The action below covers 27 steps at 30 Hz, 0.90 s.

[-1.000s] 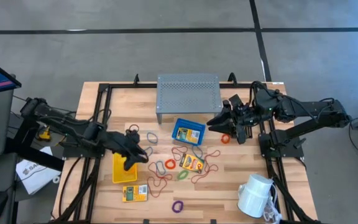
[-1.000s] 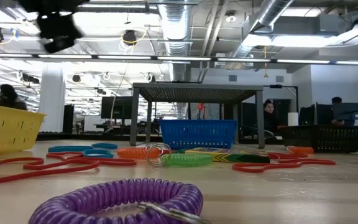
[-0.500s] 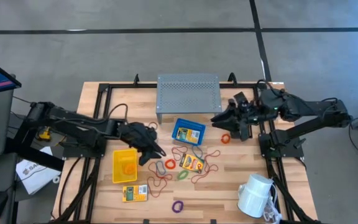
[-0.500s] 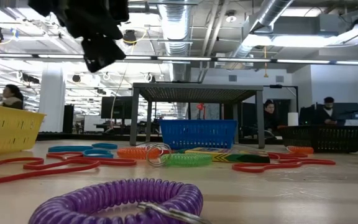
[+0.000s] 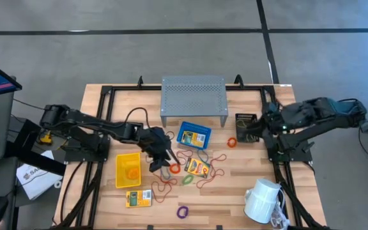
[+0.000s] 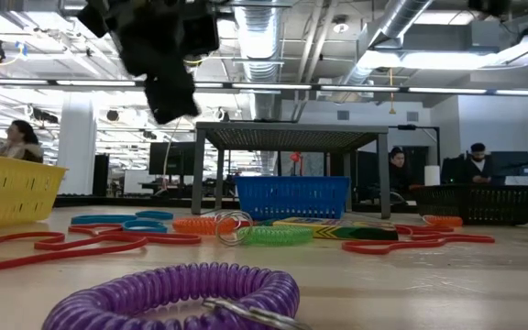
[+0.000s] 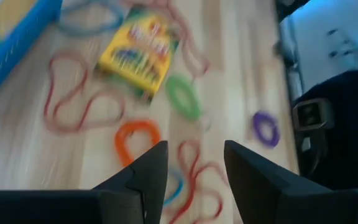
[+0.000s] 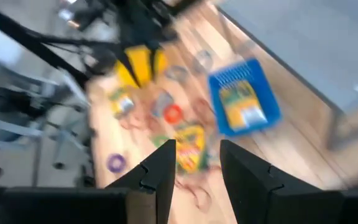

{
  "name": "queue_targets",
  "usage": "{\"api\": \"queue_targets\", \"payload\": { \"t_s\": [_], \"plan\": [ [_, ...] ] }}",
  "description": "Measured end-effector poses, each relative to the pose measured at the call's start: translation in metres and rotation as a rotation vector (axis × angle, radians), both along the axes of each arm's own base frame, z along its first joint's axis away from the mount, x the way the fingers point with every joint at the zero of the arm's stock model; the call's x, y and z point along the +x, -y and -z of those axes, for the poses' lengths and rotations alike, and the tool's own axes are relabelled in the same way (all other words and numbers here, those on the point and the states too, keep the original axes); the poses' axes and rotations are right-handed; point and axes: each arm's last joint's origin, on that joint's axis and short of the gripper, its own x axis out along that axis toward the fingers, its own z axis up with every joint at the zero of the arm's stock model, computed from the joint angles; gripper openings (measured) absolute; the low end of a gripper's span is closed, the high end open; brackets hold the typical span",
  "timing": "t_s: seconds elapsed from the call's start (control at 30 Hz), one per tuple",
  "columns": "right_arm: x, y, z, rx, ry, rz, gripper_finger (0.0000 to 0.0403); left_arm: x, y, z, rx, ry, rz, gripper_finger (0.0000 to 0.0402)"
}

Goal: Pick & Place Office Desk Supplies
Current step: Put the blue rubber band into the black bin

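Most of the small loops are not put away yet. They lie loose on the counter [image 5: 235,185] between the yellow bin [image 5: 128,170] and the blue bin [image 5: 193,135]. An orange loop [image 7: 137,138] and a green loop [image 7: 183,97] lie near one yellow packet [image 7: 141,51] in the middle. A purple loop [image 5: 183,211] lies alone near the front edge. Another orange loop [image 5: 232,142] lies just beside the black mesh bin [image 5: 245,126].

Some things look done. The yellow bin has something orange inside. The blue bin holds a yellow packet [image 8: 243,106]. A third packet [image 5: 138,199] lies on the counter in front of the yellow bin. So I think the job is only partly done, with many loops and two packets left.

The left claw [image 5: 160,157] hangs over the pile of loops. Its two fingers [image 7: 143,180] are apart and hold nothing. The right claw [image 5: 255,126] is over the black mesh bin. Its fingers [image 8: 160,171] are apart too, and nothing is between them.

The wrist pictures are smeary, so the loops are hard to count there. I cannot tell what is inside the black mesh bin. The thing in the yellow bin is too small to name. The low view shows a dark arm up high.
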Motion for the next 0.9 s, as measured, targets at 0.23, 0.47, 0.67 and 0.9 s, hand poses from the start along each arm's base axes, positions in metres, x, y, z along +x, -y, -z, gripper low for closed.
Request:
{"api": "queue_targets", "payload": {
  "t_s": [0.23, 0.47, 0.67, 0.9],
  "plan": [
    [0.003, -0.003, 0.027, 0.012, -0.054, 0.019, 0.0123, -0.018, -0.013, 0.017, 0.071, -0.272, -0.094, 0.0146],
    [0.011, -0.005, 0.037, 0.016, -0.021, 0.017, 0.0123, -0.030, -0.021, 0.023, 0.129, -0.414, -0.189, 0.0135],
    [0.012, -0.005, 0.035, 0.020, 0.001, 0.016, 0.0123, -0.033, -0.018, 0.025, 0.181, -0.443, -0.193, 0.0119],
    [0.012, -0.005, 0.035, 0.021, 0.004, 0.015, 0.0123, -0.026, -0.008, 0.045, 0.247, -0.499, -0.141, 0.0110]
  ]
}}
